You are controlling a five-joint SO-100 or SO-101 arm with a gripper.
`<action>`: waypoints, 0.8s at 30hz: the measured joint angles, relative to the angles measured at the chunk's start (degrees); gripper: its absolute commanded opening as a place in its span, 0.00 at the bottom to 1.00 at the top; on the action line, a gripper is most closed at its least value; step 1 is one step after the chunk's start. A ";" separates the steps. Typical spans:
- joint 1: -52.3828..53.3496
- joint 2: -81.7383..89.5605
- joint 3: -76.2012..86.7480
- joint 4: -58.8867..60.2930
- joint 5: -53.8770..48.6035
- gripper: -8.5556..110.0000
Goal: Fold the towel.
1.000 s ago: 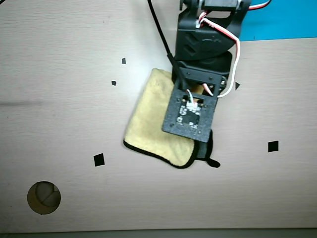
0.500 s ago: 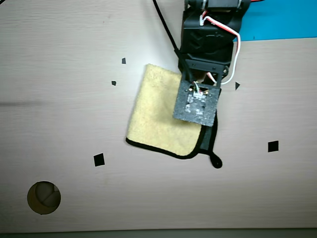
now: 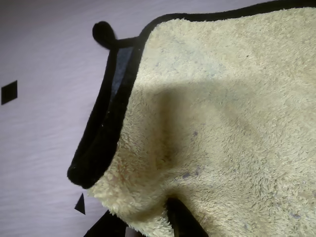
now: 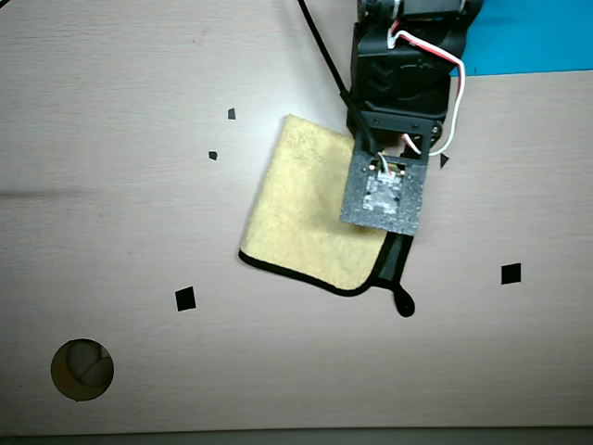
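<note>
- Pale wood worktop filling the overhead view, dotted with small black marker squares and a round hole down in the lower left corner.
- Bright blue sheet peeking in at the top right, well apart from the action.
- Black arm reaching down from the top edge, wrist camera board hanging over the right side of the cloth.
- Towel lying near the middle of the worktop, tilted, yellow face up, looking already doubled over: two black-trimmed edges stacked along the left side in the wrist view, top layer sitting slightly short of the lower trim.
- Small black loop poking out at the lower right corner in the overhead view, flat on the worktop.
- Hand barely visible at the bottom of the wrist view, dark fingers at the towel's near edge with yellow pile bunched between them; pinching or just letting go, cannot tell.
- Judgement: one fold looks laid down, edges roughly but not perfectly matched; left to do, at most a clean release and perhaps a second fold or a tidy-up.
</note>
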 measured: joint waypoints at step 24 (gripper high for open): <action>10.11 9.76 4.75 6.94 4.13 0.17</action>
